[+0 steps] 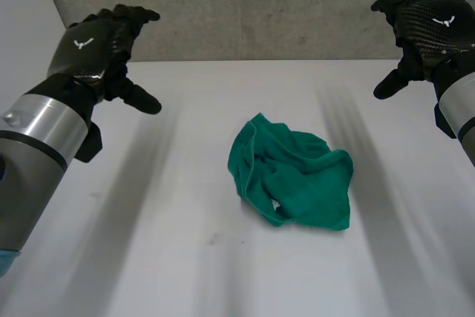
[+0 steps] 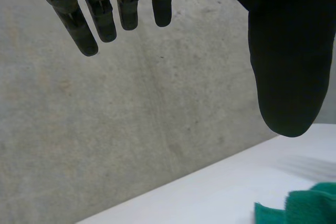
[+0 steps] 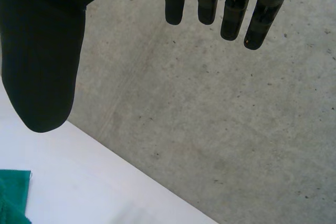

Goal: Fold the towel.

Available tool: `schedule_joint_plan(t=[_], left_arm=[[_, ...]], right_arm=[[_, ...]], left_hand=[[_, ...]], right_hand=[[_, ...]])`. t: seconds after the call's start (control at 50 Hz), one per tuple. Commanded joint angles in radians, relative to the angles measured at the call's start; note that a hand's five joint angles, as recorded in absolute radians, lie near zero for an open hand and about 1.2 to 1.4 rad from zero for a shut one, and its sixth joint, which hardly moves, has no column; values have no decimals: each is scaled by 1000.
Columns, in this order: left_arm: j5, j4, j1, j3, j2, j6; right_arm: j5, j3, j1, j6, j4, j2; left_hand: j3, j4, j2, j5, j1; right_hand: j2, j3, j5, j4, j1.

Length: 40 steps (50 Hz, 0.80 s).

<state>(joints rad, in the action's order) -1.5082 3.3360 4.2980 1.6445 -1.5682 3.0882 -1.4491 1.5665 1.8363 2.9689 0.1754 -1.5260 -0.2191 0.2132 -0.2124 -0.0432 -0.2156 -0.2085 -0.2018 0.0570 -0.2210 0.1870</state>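
A green towel [image 1: 293, 172] lies crumpled in a loose heap on the white table [image 1: 185, 257], a little right of the middle. My left hand [image 1: 100, 46] hovers above the table's far left, well apart from the towel, open with its fingers [image 2: 100, 17] straight and its thumb spread wide. My right hand [image 1: 424, 27] hangs above the far right, likewise open, its fingers [image 3: 231, 11] straight and empty. A corner of the towel [image 2: 304, 205] lies beyond the left thumb, and another bit of towel [image 3: 13, 192] lies below the right thumb.
A grey concrete wall [image 1: 260, 5] rises right behind the table's far edge. White table surface lies all round the towel, on both sides and in front.
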Motion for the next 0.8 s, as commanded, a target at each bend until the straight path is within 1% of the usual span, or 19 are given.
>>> schedule_joint_plan(t=[0.02,0.14,0.16,0.22,0.24,0.32,0.36,0.38,0.52,0.54,0.58,0.6,0.62,0.68,0.7,0.72,0.74,0.76,0.8], left_arm=[[-4,-76,-92,-57,-78,-6],[-53,-176,-196,-173,-219,-57],[-73,-206,-220,-210,-264,-80],[-102,-248,-248,-267,-335,-108],[-110,-257,-256,-284,-358,-111],[-150,-273,-285,-371,-487,-115],[-162,-271,-293,-397,-529,-114],[-168,-270,-296,-411,-549,-114],[-222,-262,-310,-528,-733,-108],[-231,-260,-310,-552,-772,-106],[-236,-260,-311,-563,-789,-105],[-239,-260,-311,-580,-815,-103],[-239,-260,-310,-591,-829,-102],[-231,-257,-310,-592,-828,-102],[-228,-253,-308,-592,-820,-102],[-225,-244,-307,-592,-805,-100],[-225,-243,-307,-592,-805,-100],[-224,-237,-305,-592,-794,-100],[-224,-208,-297,-586,-730,-98]], right_arm=[[1,-52,-3,-145,-72,58],[6,-102,0,-321,-194,139],[13,-108,1,-353,-223,164],[41,-112,3,-386,-247,200],[70,-111,3,-393,-252,226],[151,-114,-6,-381,-252,299],[168,-118,-6,-375,-249,337],[176,-132,-5,-363,-244,383],[171,-218,1,-243,-214,564],[171,-241,1,-213,-206,599],[171,-266,0,-188,-200,630],[171,-276,0,-177,-200,642],[171,-299,0,-157,-200,662],[174,-318,0,-136,-195,676],[177,-324,-2,-128,-194,676],[184,-329,0,-126,-194,669],[184,-329,0,-126,-194,668],[193,-333,0,-114,-188,620],[196,-335,-2,-105,-182,591]], left_hand=[[-30,35,-36,-31,-33],[-79,85,-86,-81,-83],[-94,100,-101,-95,-98],[-94,100,-101,-96,-98],[-94,100,-101,-96,-98],[-94,100,-101,-96,-98],[-97,103,-104,-98,-101],[-97,103,-104,-99,-101],[-162,168,-168,-163,-165],[-182,188,-189,-183,-186],[-197,203,-204,-198,-200],[-278,284,-285,-280,-282],[-419,425,-425,-420,-422],[-856,862,-863,-857,-860],[-1084,1090,-1091,-1086,-1088],[-1176,1182,-1183,-1178,-1180],[-1177,1183,-1184,-1178,-1181],[-1177,1183,-1184,-1179,-1181],[-1177,1183,-1184,-1179,-1181]], right_hand=[[34,27,-57,46,-13],[34,27,-57,46,-13],[34,27,-57,46,-13],[34,27,-57,46,-13],[34,27,-57,46,-13],[34,27,-57,46,-13],[12,5,-35,25,9],[-8,-15,-15,4,30],[-85,-91,62,-72,106],[-155,-161,132,-142,176],[-284,-291,261,-271,305],[-363,-370,340,-351,384],[-591,-597,568,-578,612],[-1140,-1147,1117,-1128,1162],[-1187,-1194,1164,-1175,1209],[-1188,-1194,1165,-1175,1209],[-1188,-1194,1165,-1175,1209],[-1188,-1194,1165,-1175,1209],[-1188,-1194,1165,-1175,1209]])
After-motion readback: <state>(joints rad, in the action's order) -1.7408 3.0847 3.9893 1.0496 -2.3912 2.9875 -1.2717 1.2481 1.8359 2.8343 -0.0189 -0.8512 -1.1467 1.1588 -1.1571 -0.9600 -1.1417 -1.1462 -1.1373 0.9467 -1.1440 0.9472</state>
